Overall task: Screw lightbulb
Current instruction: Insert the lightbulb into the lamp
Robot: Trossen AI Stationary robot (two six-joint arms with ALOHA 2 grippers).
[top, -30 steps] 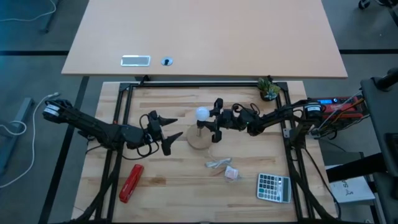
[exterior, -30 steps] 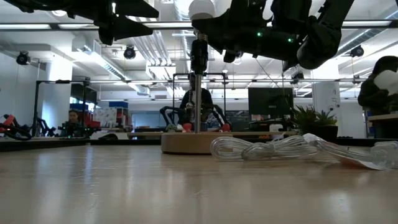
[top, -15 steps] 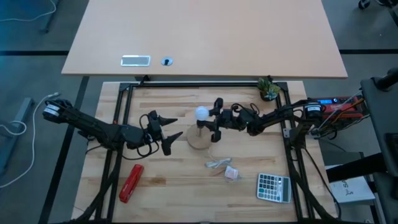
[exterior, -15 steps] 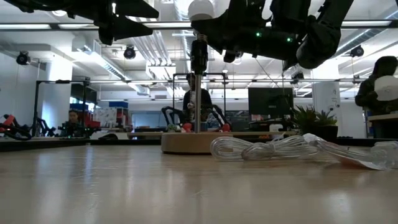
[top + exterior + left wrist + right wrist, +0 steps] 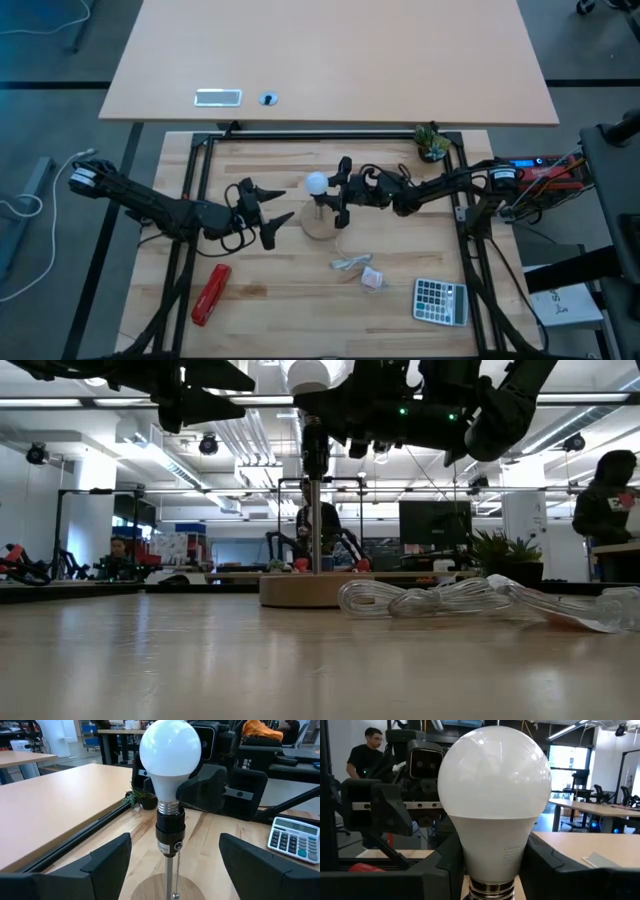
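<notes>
Lightbulb (image 5: 170,757) seated upright in the black socket (image 5: 169,832) atop a thin metal post (image 5: 170,875), over the round wooden base (image 5: 322,224) near the table's centre. Metal thread partly visible above the socket rim; probably not yet fully screwed in. Post and base keep the socket fixed, so that only the bulb needs turning.

Right gripper (image 5: 337,192) closed on the lightbulb at its lower white neck, one finger (image 5: 447,862) on each side, as the right wrist view shows. Right arm stretched high across the table from the right edge, wrist level with the bulb. A grip at the neck suits rotation about the post's axis.

Left gripper (image 5: 272,212) spread wide, empty, just beside the base, aimed at the socket and apart from it. Left arm extended from the left edge, waiting.

Clear wrapper (image 5: 349,264), red tool (image 5: 210,293) and calculator (image 5: 440,300) lying toward the near edge, well apart from the work.
</notes>
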